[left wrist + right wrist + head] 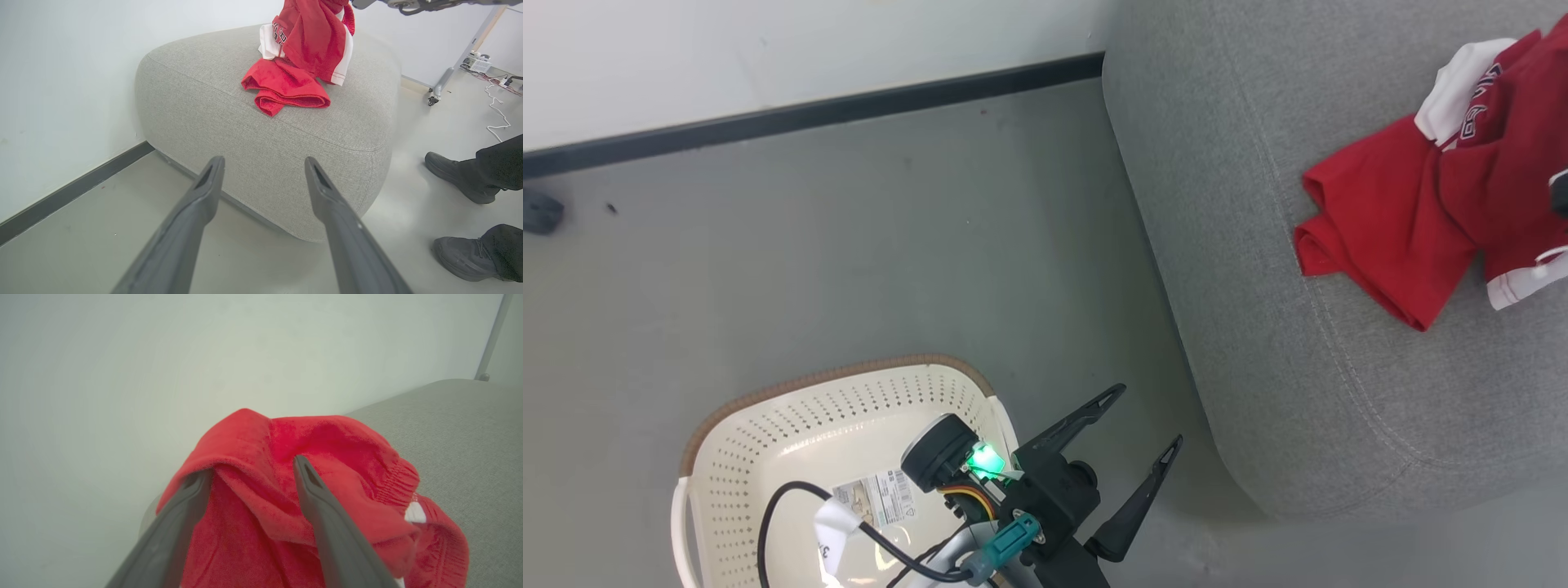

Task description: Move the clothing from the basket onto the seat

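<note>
The red and white clothing lies bunched on the grey seat at the right. In the left wrist view the clothing rises in a peak over the seat. My right gripper stands open over the seat, with folds of the clothing between and draped across its fingers. The cream basket sits on the floor at the lower left, a paper label on its bottom. My left gripper is open and holds nothing, just right of the basket's rim, and it points at the seat.
A person's two dark shoes stand on the floor right of the seat. A black baseboard runs along the white wall. A wheeled stand leg and white cables lie beyond. A small dark object sits at the far left.
</note>
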